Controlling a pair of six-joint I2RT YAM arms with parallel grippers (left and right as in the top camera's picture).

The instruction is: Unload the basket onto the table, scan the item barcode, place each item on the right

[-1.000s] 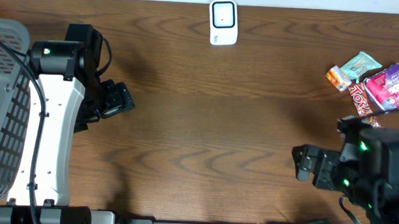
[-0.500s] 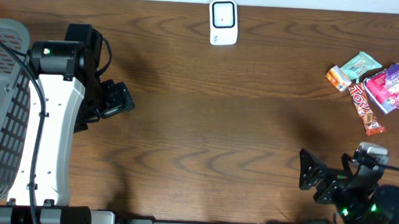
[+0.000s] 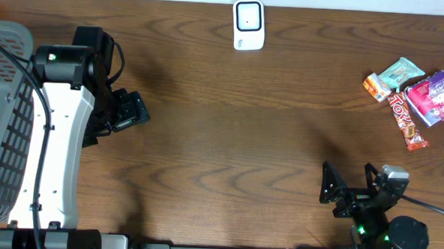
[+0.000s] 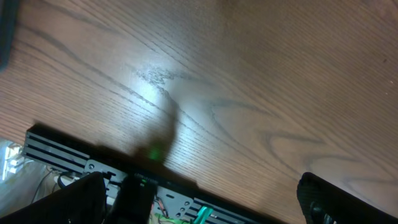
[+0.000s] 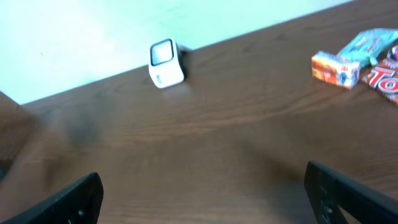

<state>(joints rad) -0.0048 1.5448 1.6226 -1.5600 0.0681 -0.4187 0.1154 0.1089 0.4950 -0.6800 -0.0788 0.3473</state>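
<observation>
Because the snacks sit bunched together at the upper right of the overhead view, the likeliest trouble from here is a muddled pick: the red-and-orange bar (image 3: pixel 407 121) lies just beside the purple packet (image 3: pixel 434 98), with the teal packet (image 3: pixel 401 72) and the small orange box (image 3: pixel 375 87) touching or nearly touching above them, so a wide jaw coming down could catch two wrappers at once or shove the neighbours aside. A thin, flat wrapper may also slide on the wooden table (image 3: pixel 237 133) rather than lift, and a grasp that covers the barcode, or leaves it facing away, would give the white scanner (image 3: pixel 248 24) at the top centre nothing to read; where the barcode lies on any item cannot be told. The scanner stands well apart from the pile, so a loosely held item would have a long carry in which to slip. As for the hands, the right gripper (image 3: pixel 347 191) hovers at the lower right of the overhead view with its fingers spread wide, holding nothing and touching nothing, well short of the snacks. The left gripper (image 3: pixel 126 110) rests at the left, near the grey basket (image 3: pixel 2 92), likewise fully spread and empty over bare wood.
</observation>
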